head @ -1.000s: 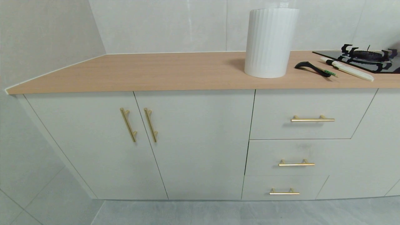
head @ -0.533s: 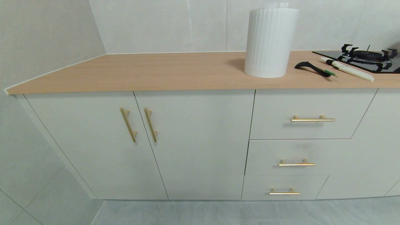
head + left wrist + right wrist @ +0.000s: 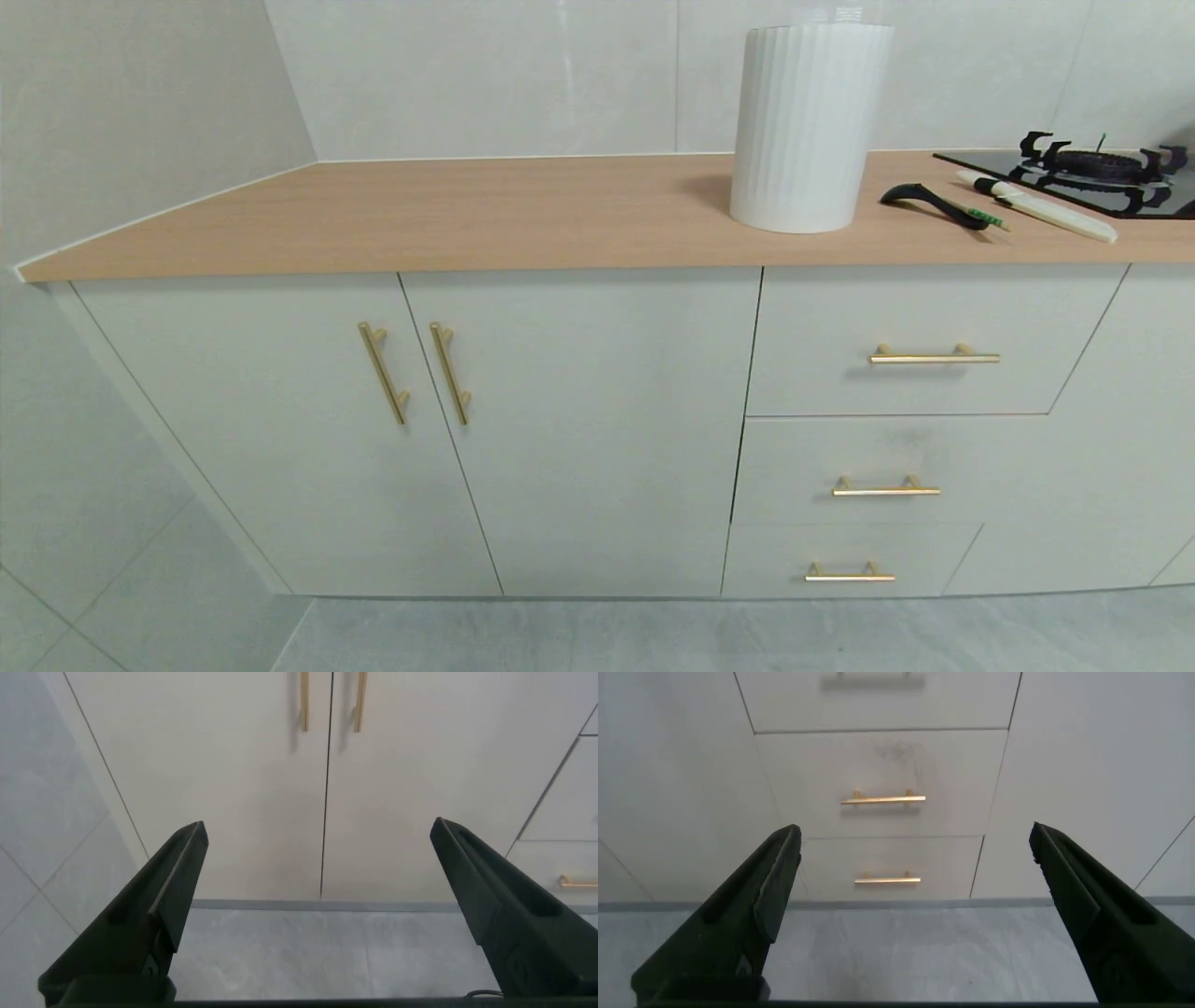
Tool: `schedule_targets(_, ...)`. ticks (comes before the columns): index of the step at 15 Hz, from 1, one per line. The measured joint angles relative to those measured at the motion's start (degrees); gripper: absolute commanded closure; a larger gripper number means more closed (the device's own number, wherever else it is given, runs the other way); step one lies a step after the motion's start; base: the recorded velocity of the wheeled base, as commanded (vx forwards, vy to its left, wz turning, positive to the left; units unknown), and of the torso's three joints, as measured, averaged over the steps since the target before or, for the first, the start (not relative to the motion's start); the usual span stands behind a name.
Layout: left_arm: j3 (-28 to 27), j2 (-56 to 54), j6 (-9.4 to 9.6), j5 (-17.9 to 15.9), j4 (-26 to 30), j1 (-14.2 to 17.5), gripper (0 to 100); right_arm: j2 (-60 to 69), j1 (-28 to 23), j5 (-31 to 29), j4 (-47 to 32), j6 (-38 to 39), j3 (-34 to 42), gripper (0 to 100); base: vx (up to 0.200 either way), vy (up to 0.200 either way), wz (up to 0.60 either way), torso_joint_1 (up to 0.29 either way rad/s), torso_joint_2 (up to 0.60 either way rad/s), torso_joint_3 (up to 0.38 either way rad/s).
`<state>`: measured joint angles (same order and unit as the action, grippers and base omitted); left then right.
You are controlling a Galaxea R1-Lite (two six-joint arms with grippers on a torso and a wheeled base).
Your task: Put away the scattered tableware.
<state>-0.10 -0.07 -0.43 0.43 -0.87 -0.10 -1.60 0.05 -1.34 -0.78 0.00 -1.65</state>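
Both pincers open and empty, held low; the tableware lay up on the table.

We found the left pincer [image 3: 318, 835] spread wide with nothing in it before the flat pale cabinet doors [image 3: 234, 784]. The right pincer [image 3: 913, 835] gaped likewise before the drawers [image 3: 962, 775] with their slim brass bar handles [image 3: 883, 798]. Up on the wood-grain table [image 3: 420, 215], a curved black utensil [image 3: 929, 203], a thin green-tipped stick [image 3: 985, 218] and a long white knife [image 3: 1050, 215] lay close together between the tall ribbed white canister [image 3: 808, 126] and the glossy black gas hob [image 3: 1092, 173]. We judged that a shallow grip could make these slim, smooth pieces slip or skid toward the table's edge, and that a passing arm could knock the tall canister.
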Motion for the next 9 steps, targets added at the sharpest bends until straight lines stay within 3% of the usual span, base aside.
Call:
schedule_targets(3, 0.0, 0.0, 0.0, 0.01, 0.0, -0.01, 0, -6.75, 1.49, 1.01, 0.49, 1.33, -9.26, 0, 0.0, 0.0, 0.0, 0.0, 0.0, 0.0)
schedule_targets(9, 0.0, 0.0, 0.0, 0.01, 0.0, 0.0, 0, -45.42, 3.25, 4.12, 1.82, 1.94, -23.54, 0, 0.0, 0.0, 0.0, 0.0, 0.0, 0.0)
